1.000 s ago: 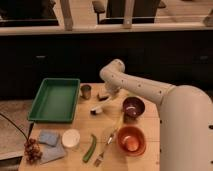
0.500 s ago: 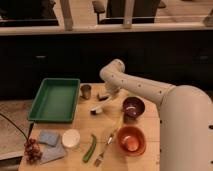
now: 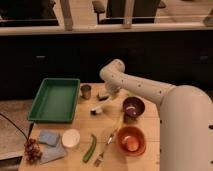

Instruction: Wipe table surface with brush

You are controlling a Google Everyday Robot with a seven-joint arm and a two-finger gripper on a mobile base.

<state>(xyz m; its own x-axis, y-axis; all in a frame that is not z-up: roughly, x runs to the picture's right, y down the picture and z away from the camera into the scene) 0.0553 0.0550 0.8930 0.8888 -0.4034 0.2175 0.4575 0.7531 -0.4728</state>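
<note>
- Nothing on the bench (image 3: pixel 112 125) has shifted since the earlier frames that we can see; the arm keeps the same bent pose over the far part of the top.
- Our tool (image 3: pixel 103 97) sits low at the end of the white arm (image 3: pixel 140 87), just right of the metal cup (image 3: pixel 86 91) and just above the wood.
- It points nearly straight down; we cannot tell whether it is open or shut, nor whether it grips anything.
- Our brush (image 3: pixel 97 109) lies on the boards just below the tool, white handle and dark head.
- At the left sits the green tray (image 3: pixel 55 99).
- Right of the brush we see a dark purple bowl (image 3: pixel 133 106), and nearer us an orange bowl (image 3: pixel 131 139) with something pale orange inside.
- Between the orange bowl and the green pod (image 3: pixel 90 148) lies the yellow-handled fork (image 3: pixel 106 147), tines toward us.
- At the near left we see a white disc (image 3: pixel 71 138), a blue sponge (image 3: pixel 49 138) on grey cloth, and a reddish-brown cluster (image 3: pixel 32 149) at the edge.
</note>
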